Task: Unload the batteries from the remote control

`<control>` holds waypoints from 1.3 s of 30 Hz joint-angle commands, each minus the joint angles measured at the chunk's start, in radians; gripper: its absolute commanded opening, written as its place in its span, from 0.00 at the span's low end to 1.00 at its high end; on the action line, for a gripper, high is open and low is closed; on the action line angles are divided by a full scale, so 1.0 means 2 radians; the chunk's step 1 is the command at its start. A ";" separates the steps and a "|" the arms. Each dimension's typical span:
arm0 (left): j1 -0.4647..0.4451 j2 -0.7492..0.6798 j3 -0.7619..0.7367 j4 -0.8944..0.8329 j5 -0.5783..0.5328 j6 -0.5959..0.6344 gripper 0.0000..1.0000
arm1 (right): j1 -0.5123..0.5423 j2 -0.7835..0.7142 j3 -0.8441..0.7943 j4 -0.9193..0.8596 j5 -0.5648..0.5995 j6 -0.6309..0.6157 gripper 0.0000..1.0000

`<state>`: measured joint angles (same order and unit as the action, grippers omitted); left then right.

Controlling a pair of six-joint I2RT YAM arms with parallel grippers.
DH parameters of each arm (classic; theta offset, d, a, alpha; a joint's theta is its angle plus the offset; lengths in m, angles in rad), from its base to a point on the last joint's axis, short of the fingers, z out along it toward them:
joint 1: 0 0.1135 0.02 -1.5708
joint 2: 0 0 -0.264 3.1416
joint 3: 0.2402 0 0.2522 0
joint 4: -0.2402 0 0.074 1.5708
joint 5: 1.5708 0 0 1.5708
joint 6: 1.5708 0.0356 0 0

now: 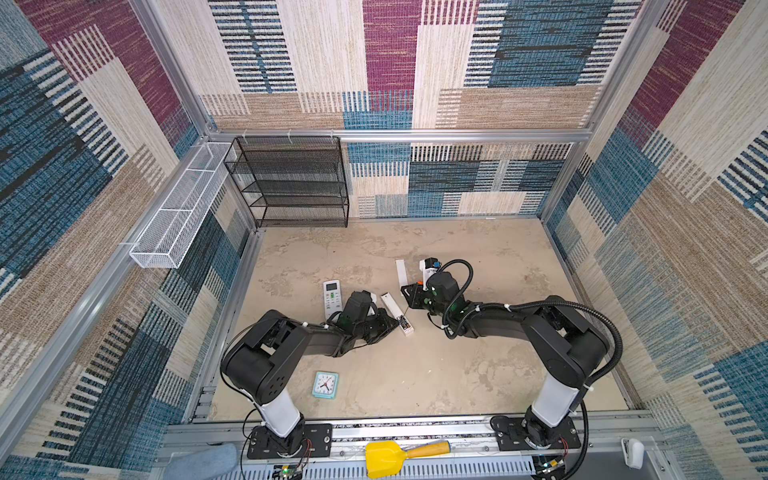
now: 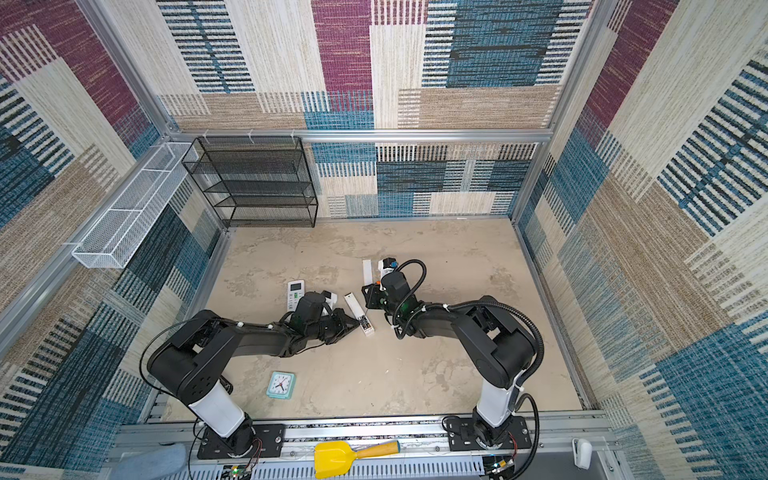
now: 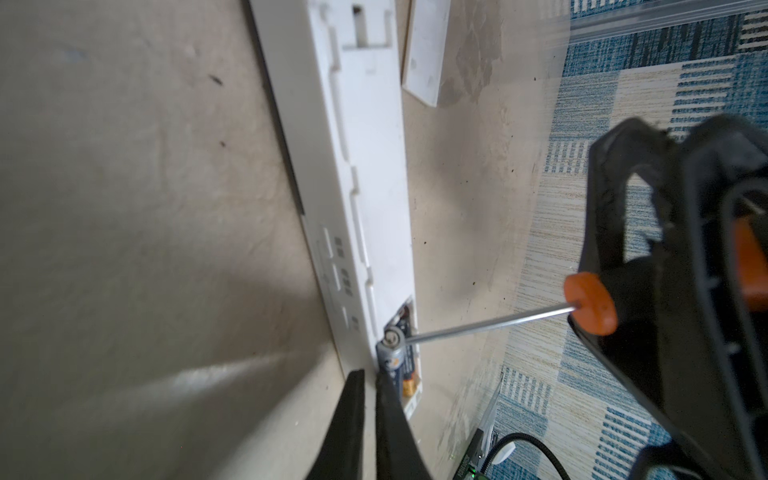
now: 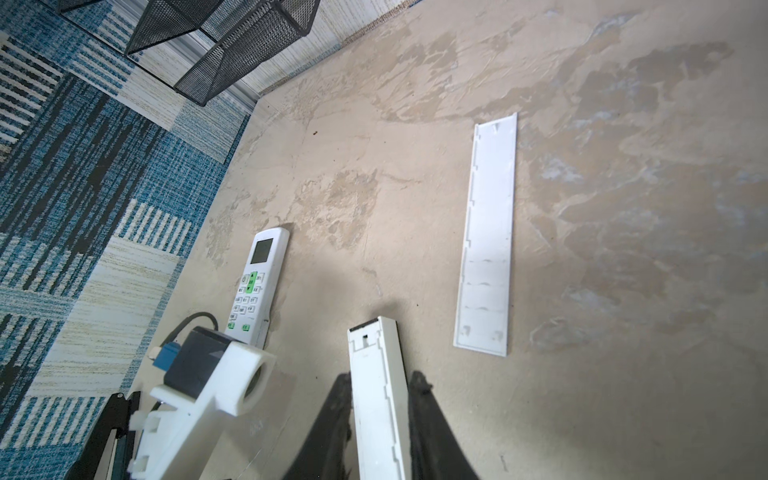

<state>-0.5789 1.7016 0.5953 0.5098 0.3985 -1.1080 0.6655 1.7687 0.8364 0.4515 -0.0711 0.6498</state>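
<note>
Patchwork woven walls, black mesh rack, white wire basket; floor perhaps stained concrete.

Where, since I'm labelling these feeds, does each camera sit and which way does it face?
Top views: above the arm bases, looking down at the table; left arm, right arm whole.
Right wrist: on the right arm, facing past the right tool along the white remote toward its loose cover.
Left wrist: on the left arm, facing past the left tool along that remote; right tool holds a screwdriver at a dark battery.
Shared: both wrist views show remote and cover.
</note>
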 commanded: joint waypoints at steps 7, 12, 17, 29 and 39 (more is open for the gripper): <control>0.000 -0.007 -0.003 -0.008 -0.011 -0.004 0.08 | -0.002 -0.002 -0.012 -0.003 -0.020 0.015 0.00; 0.000 0.003 -0.003 0.001 -0.009 -0.008 0.07 | -0.003 -0.003 -0.018 0.008 -0.023 0.022 0.00; 0.001 0.007 -0.003 0.007 -0.006 -0.010 0.05 | -0.004 -0.008 -0.028 0.020 -0.022 0.029 0.00; 0.005 0.002 0.001 0.001 -0.005 -0.005 0.03 | -0.006 -0.011 -0.027 0.019 -0.018 0.026 0.00; 0.028 -0.026 0.038 -0.045 0.029 0.029 0.09 | -0.006 -0.034 -0.010 -0.011 0.004 -0.014 0.00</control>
<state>-0.5392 1.6741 0.6376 0.4629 0.4183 -1.1027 0.6525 1.7176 0.8005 0.4435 -0.0856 0.6605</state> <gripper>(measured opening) 0.077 0.254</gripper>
